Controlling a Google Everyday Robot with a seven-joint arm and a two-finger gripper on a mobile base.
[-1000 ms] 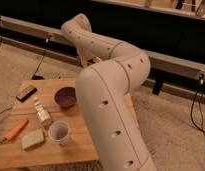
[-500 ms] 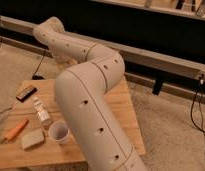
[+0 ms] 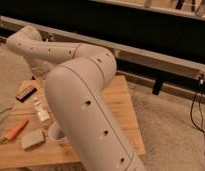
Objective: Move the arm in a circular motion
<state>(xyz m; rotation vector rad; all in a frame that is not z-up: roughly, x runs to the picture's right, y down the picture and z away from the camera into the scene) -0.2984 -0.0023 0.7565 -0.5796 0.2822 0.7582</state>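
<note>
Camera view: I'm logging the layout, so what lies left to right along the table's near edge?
An orange object, tan sponge, white cup, the arm; the gripper is hidden, somewhere at the arm's upper-left end.

No legible txt, brand, no. or sign anywhere. Label on small bottle (image 3: 42, 112), lying on bench (image 3: 121, 115): print too blurred to read. Shell of arm (image 3: 86, 115): plain, dark screw holes only. No lettering on gripper (image 3: 42, 67), at upper left above bench's far-left edge, mostly hidden behind arm.
</note>
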